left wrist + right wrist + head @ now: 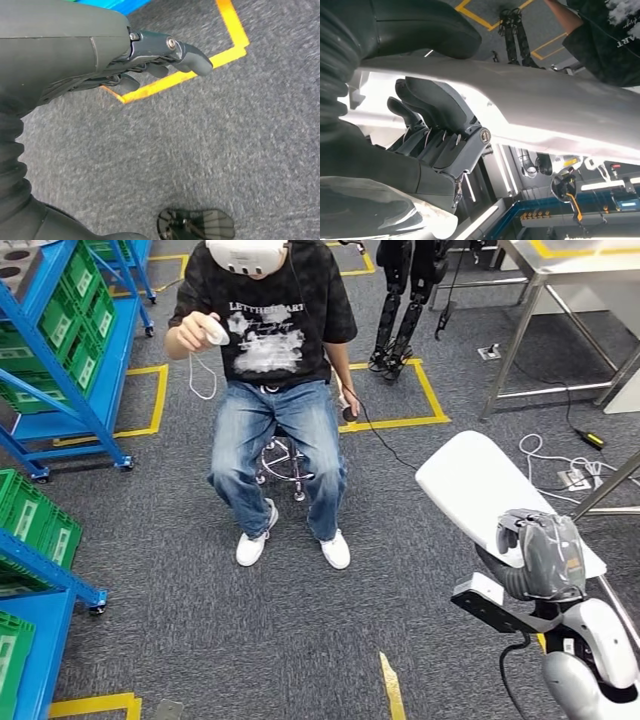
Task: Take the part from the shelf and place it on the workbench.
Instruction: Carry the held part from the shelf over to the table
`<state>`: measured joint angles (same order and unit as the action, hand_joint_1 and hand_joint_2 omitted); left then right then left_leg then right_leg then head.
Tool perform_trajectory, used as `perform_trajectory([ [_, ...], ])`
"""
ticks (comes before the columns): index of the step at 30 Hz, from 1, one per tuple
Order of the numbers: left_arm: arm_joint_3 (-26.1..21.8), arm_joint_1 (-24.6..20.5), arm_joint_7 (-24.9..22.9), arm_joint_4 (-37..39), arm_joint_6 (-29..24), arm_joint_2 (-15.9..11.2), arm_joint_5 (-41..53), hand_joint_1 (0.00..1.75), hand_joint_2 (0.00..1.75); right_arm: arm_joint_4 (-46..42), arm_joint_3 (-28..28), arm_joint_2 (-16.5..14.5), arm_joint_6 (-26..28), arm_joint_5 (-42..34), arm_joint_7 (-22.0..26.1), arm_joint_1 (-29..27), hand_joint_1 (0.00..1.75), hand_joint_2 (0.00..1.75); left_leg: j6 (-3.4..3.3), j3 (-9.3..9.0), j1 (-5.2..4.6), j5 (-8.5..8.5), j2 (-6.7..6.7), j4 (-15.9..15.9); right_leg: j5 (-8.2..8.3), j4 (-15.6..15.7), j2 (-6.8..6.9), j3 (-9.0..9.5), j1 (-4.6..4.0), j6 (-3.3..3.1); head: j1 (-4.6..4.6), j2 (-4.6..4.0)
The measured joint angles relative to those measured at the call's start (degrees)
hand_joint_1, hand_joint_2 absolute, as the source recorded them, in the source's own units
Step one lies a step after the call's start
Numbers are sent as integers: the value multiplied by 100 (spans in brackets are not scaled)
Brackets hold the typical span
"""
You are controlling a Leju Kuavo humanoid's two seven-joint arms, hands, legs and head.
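Head view: the right hand (545, 556) grips a flat white part (483, 490), carried above the grey carpet (226, 620), fingers wrapped over its near edge. Right wrist view: the fingers (429, 107) curl against the part's pale underside (554, 110). Left wrist view: the left hand (151, 55) hangs over the carpet, fingers loosely extended and holding nothing. A seated person (272, 370) faces the robot; blue shelving (75, 350) stands at left.
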<state>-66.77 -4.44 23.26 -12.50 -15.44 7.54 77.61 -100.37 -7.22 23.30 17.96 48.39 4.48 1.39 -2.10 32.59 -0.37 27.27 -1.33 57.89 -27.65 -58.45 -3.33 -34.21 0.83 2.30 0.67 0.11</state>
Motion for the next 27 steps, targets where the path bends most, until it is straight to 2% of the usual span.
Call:
perform_trajectory([
  [2, 0, -3, 0, 0, -1, 0, 0, 0, 175, -1, 2, -1, 1, -1, -1, 6, 175, 175, -59, -16, 9, -28, 82, -50, -273, -481, 165, -245, -4, 33, 27, 0],
  [4, 0, 2, 0, 0, 0, -3, 0, 0, 175, 0, 2, -1, -1, -2, -1, -4, 175, 175, -83, -14, -6, -23, 158, -50, -609, -1256, 263, -619, 0, 68, 43, 0],
  [5, 0, 5, 0, 0, 1, -1, 0, 0, 175, 1, 1, -1, -1, -2, 0, -18, 175, 175, -86, -14, -13, -18, 199, -49, -668, -1501, 278, -740, 3, 83, 41, 0],
  [6, 0, 6, 0, 0, 1, 1, 0, 0, 175, 2, 1, -1, -2, -2, 0, -29, 175, 175, -85, -15, -16, -14, 238, -47, -625, -1547, 288, -765, 5, 93, 43, 0],
  [7, 0, 5, 0, 0, 1, 3, 0, 0, 175, 2, 1, -1, -2, -2, 0, -35, 175, 175, -80, -19, -17, -9, 272, -45, -488, -1372, 305, -676, 7, 97, 43, 0],
  [9, 0, 1, 0, 0, 1, 8, 0, 0, 175, 2, 1, -1, -2, -2, -1, -33, 175, 175, -48, -34, -22, 15, 334, -32, -132, -556, 440, -248, 4, 95, 45, 0],
  [11, 0, -1, 0, 0, 1, 9, 0, 0, 175, 1, 1, -1, -2, -3, -1, -23, 175, 175, 2, -36, -48, 46, 385, -3, 23, 19, 540, 75, -17, 44, 38, 0],
  [14, 0, -1, 0, 0, 1, 8, 1, 0, 175, 0, 1, -1, -3, -7, 0, -25, 175, 175, 57, -47, -55, 67, 455, 15, 18, 86, 463, 119, -43, -51, 35, 0],
  [16, 0, -9, 0, 0, 1, 9, 2, 0, 175, -2, 3, -1, -9, -18, 1, -18, 175, 175, 121, -9, -32, 188, 388, 152, 33, 102, 403, 132, -33, -113, 31, 0],
  [17, 0, -13, 0, 0, 1, 9, 2, 0, 175, -2, 3, -1, -16, -27, 5, -7, 175, 175, 153, 79, -20, 332, 321, 374, 40, 110, 373, 140, -23, -142, 27, 0],
  [19, 0, -8, 0, 0, 1, 9, 3, 0, 175, -3, 1, -1, -51, -60, 21, 14, 175, 175, 186, 400, -2, 694, 221, 1105, 39, 108, 300, 144, -23, -174, 21, 0],
  [20, 0, -1, 0, 1, 2, 12, 5, 0, 175, -2, -2, -1, -76, -79, 29, 18, 175, 175, 191, 558, 3, 812, 208, 1446, 39, 106, 254, 145, -25, -179, 21, 0],
  [21, 0, 4, 0, 1, 3, 14, 9, 0, 175, -1, -2, -1, -98, -96, 36, 19, 175, 175, 189, 655, 7, 833, 204, 1641, 39, 103, 202, 146, -27, -181, 22, 0],
  [22, 0, 7, 0, 2, 4, 17, 13, 0, 175, -1, -3, -1, -115, -113, 39, 21, 175, 175, 181, 655, 11, 735, 199, 1616, 39, 100, 144, 148, -27, -181, 21, 0],
  [23, 0, 7, 0, 2, 5, 19, 15, 0, 175, 0, -3, -1, -123, -124, 42, 24, 175, 175, 169, 565, 18, 545, 178, 1385, 38, 95, 82, 153, -27, -179, 21, 0],
  [24, 0, 5, 0, 2, 5, 19, 16, 0, 175, 0, -3, -1, -126, -132, 44, 28, 175, 175, 155, 410, 29, 310, 105, 1010, 36, 91, 22, 157, -24, -175, 21, 0],
  [25, 0, 4, 0, 2, 5, 19, 15, 0, 175, 0, -3, -1, -127, -140, 44, 35, 175, 175, 141, 257, 44, 135, -26, 642, 33, 83, -37, 150, -28, -163, 22, 0],
  [26, 0, 3, 0, 2, 5, 18, 16, 0, 175, -1, -3, -1, -129, -145, 46, 44, 175, 175, 132, 137, 57, 39, -140, 348, 36, 72, -97, 129, -25, -140, 23, 0],
  [27, 0, 3, 0, 2, 5, 18, 16, 0, 175, -1, -3, -1, -131, -149, 48, 51, 175, 175, 125, 71, 61, 12, -231, 178, 45, 67, -152, 101, -16, -110, 25, 0],
])
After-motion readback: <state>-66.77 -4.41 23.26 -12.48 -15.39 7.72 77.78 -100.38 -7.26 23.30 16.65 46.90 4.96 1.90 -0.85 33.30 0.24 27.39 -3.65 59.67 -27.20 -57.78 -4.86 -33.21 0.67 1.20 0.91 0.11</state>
